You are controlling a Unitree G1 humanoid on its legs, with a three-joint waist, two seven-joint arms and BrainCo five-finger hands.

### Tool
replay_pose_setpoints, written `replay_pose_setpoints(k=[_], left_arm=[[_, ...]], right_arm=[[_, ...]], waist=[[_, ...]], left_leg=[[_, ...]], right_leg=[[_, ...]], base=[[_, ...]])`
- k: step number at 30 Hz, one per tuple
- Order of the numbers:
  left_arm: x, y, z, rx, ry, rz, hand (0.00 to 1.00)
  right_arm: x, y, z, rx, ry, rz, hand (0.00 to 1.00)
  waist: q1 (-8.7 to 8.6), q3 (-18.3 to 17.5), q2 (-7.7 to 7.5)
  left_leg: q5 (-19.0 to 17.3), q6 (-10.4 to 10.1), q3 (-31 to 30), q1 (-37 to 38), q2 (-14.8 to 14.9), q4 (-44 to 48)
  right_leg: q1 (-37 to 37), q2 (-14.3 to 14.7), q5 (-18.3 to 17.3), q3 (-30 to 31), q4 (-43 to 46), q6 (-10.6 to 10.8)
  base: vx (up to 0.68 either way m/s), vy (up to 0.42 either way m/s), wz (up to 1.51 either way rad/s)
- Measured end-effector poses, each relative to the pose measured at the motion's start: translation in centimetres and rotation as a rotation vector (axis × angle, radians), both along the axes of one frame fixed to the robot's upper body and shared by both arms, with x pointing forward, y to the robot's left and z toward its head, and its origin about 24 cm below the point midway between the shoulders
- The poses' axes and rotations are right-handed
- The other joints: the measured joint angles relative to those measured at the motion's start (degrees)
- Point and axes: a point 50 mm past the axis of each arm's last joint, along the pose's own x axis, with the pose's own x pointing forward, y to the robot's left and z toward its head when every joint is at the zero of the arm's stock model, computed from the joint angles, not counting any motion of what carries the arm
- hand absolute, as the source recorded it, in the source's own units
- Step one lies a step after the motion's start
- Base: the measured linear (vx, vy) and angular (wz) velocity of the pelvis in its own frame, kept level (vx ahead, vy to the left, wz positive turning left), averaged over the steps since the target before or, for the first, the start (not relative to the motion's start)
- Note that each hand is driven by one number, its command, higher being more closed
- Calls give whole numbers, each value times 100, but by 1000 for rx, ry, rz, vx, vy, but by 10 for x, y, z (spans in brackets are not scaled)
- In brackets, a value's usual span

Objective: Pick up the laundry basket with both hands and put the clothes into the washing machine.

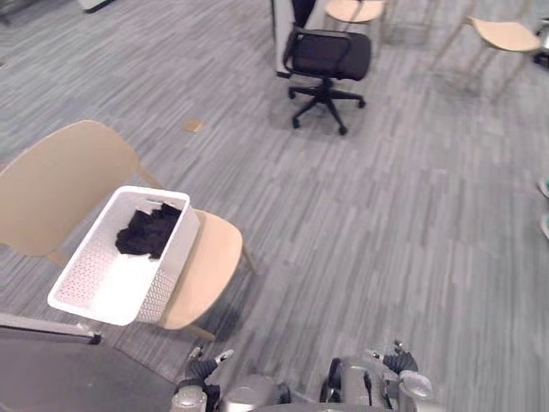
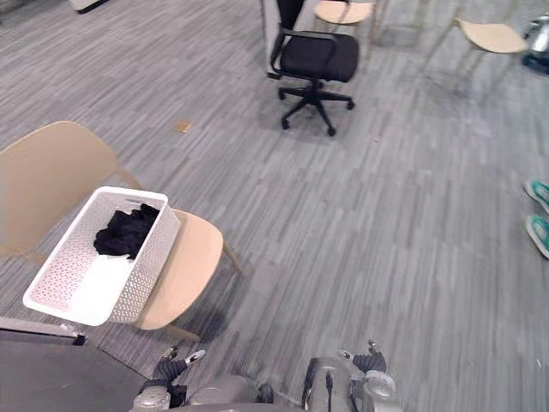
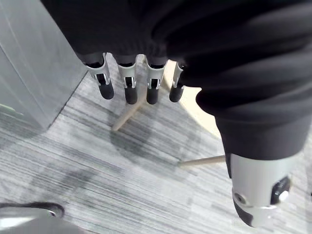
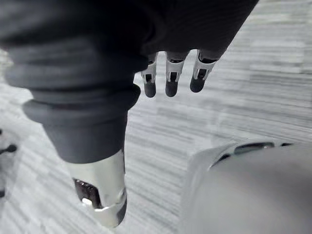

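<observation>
The left hand (image 3: 152,85) hangs low over the grey floor (image 1: 386,223), near a leg of a wooden chair (image 3: 129,114). Its fingers (image 3: 127,87) are straight and loose and hold nothing. The right hand (image 4: 169,80) hangs over the floor too, and its fingers (image 4: 201,77) are straight and empty.

At the near left is a dark grey thing (image 1: 51,378) with a flat top; I cannot tell what it is. Just past it, a white laundry basket (image 1: 163,287) sits on the seat of the wooden chair, well apart from both hands. Black clothes (image 1: 150,230) lie in the far end of the basket.

Further off, a small brown scrap (image 1: 193,125) lies on the floor. At the right side are a person's green shoes (image 2: 539,193). Far away stand a black office chair (image 1: 330,56) and two more tan chairs (image 1: 506,34).
</observation>
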Motion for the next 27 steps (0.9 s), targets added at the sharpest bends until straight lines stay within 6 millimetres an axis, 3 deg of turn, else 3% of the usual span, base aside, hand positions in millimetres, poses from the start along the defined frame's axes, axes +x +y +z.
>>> replay_pose_setpoints(k=[1, 2, 3, 4, 5, 6, 7, 8, 9, 10, 11, 12, 13, 14, 16, 18, 19, 21, 22, 23, 24, 26, 27], left_arm=[[5, -3, 1, -6, -13, -5, 0], [7, -4, 2, -4, -18, -17, 0], [4, -13, -2, -27, 5, -25, 0], [4, -14, -2, -31, 4, -24, 0], [6, -19, -1, -48, -9, -12, 0], [8, -26, 0, -73, -22, 7, 0], [11, -25, 1, -74, -35, 18, 0], [12, -23, 2, -68, -46, 17, 0], [12, -22, 2, -67, -48, 15, 0], [12, -20, 3, -60, -51, 12, 0], [13, -19, 3, -54, -53, 3, 0], [13, -19, 4, -54, -54, -1, 0], [13, -20, 3, -53, -52, -7, 0], [11, -22, 2, -56, -41, -16, 0], [13, -21, 2, -42, -32, -51, 0], [11, -16, 1, -32, -29, -43, 0], [10, -12, 1, -23, -25, -39, 0], [7, -12, -1, -25, -8, -39, 0], [3, -9, -3, -18, 5, -39, 0], [3, -6, -3, -9, 7, -44, 0], [2, -4, -3, -3, 15, -43, 0], [-3, 3, -5, 9, 33, -27, 0], [-3, 3, -5, 9, 32, -26, 0]], right_arm=[[-2, -1, 0, 1, 0, -6, 0], [-5, 1, -2, 10, 7, -17, 0], [-5, 0, -2, 24, 4, -52, 0], [-3, 0, -1, 22, -4, -54, 0], [3, -2, 3, 18, -34, -56, 0], [6, -1, 6, 17, -55, -54, 0], [6, 0, 5, 21, -55, -55, 0], [6, 5, 4, 39, -52, -62, 0], [5, 7, 3, 46, -53, -67, 0], [4, 8, 2, 49, -49, -69, 0], [6, 6, 4, 42, -58, -68, 0], [7, 3, 5, 35, -66, -69, 0], [7, -2, 7, 22, -78, -77, 0], [3, -9, 7, 11, -71, -93, 0], [-6, -14, 3, 11, -43, -134, 0], [-9, -7, -1, 31, -25, -152, 0], [-10, -4, -3, 44, -21, -161, 0], [-13, -5, -4, 46, -12, -179, 0], [-13, -5, -4, 47, -12, -175, 0], [-12, -2, -4, 51, -13, -169, 0], [-10, -1, -4, 53, -15, -163, 0], [-10, -1, -4, 51, -17, -157, 0], [-13, -1, -5, 51, -9, -159, 0]], waist=[[-46, -13, -25], [-93, -15, -121], [-76, -48, 17], [-55, -67, 22], [7, -89, 15], [20, -85, 10], [35, -80, 5], [42, -61, -26], [44, -60, -43], [57, -81, -138], [48, -92, -230], [43, -103, -217], [32, -132, -172], [12, -210, -41], [-26, -276, -29], [42, -286, -181], [21, -274, -289], [-2, -258, -324], [-36, -253, -356], [-142, -261, -417], [-196, -277, -464], [-311, -237, -505], [-301, -236, -505]], left_leg=[[-28, -128, -191, 64, 30, 20], [-167, -400, -328, 167, 23, 81], [-451, -869, -582, 230, 280, 437], [-394, -974, -564, 156, 343, 534], [-78, -1311, -493, -61, 396, 942], [355, -1481, -284, -393, 501, 1591], [363, -1506, -79, -589, 668, 1944], [270, -1372, 584, -847, 1055, 2452], [236, -1320, 944, -924, 1247, 2548], [191, -1245, 1695, -1042, 1502, 2445], [191, -1246, 2329, -1153, 1564, 2007], [200, -1240, 2584, -1212, 1562, 1703], [366, -1228, 3135, -1319, 1584, 1043], [1143, -1054, 3743, -1486, 1733, 542], [1030, -842, 4258, -1518, 1540, 347], [1089, -745, 4055, -1485, 1172, -77], [1137, -667, 3856, -1356, 890, -329], [1120, -627, 3564, -982, 620, -582], [1041, -510, 3370, -759, 474, -631], [947, -418, 3134, -697, 385, -581], [937, -409, 3014, -682, 347, -580], [942, -413, 2616, -554, 317, -619], [944, -417, 2517, -523, 316, -622]], right_leg=[[-18, 103, 406, 568, -784, 96], [58, 50, 1063, 884, -1610, 147], [157, 77, 2076, 609, -1634, 110], [163, 75, 1995, 560, -1601, 47], [246, 53, 1788, 297, -1510, -74], [511, -44, 1627, -15, -1591, -172], [691, -79, 1574, -189, -1652, -247], [1135, -130, 1517, -537, -1842, -335], [1375, -170, 1515, -745, -1953, -338], [1728, -316, 1514, -1086, -2121, -340], [1950, -506, 1514, -1389, -2238, -339], [2047, -592, 1511, -1576, -2280, -334], [2190, -754, 1392, -2036, -2290, -161], [2331, -794, 1144, -2520, -2284, 32], [2535, -994, 887, -3150, -2249, 249], [2623, -1124, 828, -3543, -2163, 305], [2736, -1369, 723, -3760, -1854, 390], [2716, -1849, 631, -3791, -665, 389], [2424, -2273, 734, -3527, 550, 265], [2016, -2488, 746, -2941, 1595, -110], [1775, -2436, 626, -2593, 1932, -249], [1260, -1797, 194, -1428, 1992, -28], [1224, -1614, 120, -1230, 1751, 36]], base=[[620, -215, 140], [888, -367, 180], [653, -287, 141], [595, -295, 124], [396, -214, 103], [488, -256, 125], [529, -261, 154], [338, -157, 134], [386, -169, 169], [244, -75, 164], [334, -65, 160], [257, 12, 151], [222, 74, 154], [174, 94, 162], [181, 162, 183], [152, 144, 152], [161, 125, 125], [186, 146, 104], [172, 117, 93], [134, 90, 98], [90, 21, 112], [145, 0, 98], [130, -27, 73]])
